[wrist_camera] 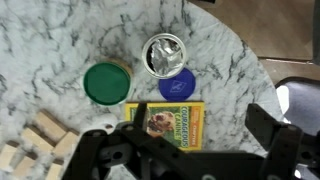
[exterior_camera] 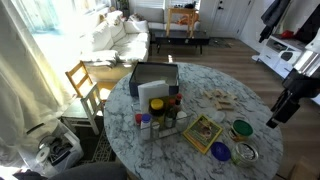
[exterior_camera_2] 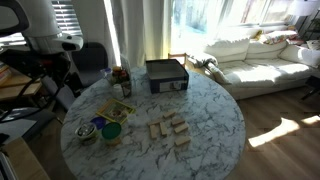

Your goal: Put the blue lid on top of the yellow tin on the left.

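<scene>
While hovering well above the table with gripper spread wide and empty, looks down on the blue lid lying flat just ahead, touching the yellow tin beyond.

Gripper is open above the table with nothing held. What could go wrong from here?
The blue lid lies flat, tight between the yellow tin and the yellow book. The open gripper may knock either one while closing. The lid is so thin that it could slip from the grasp. The green-topped tin nearby is an easy wrong target.
</scene>
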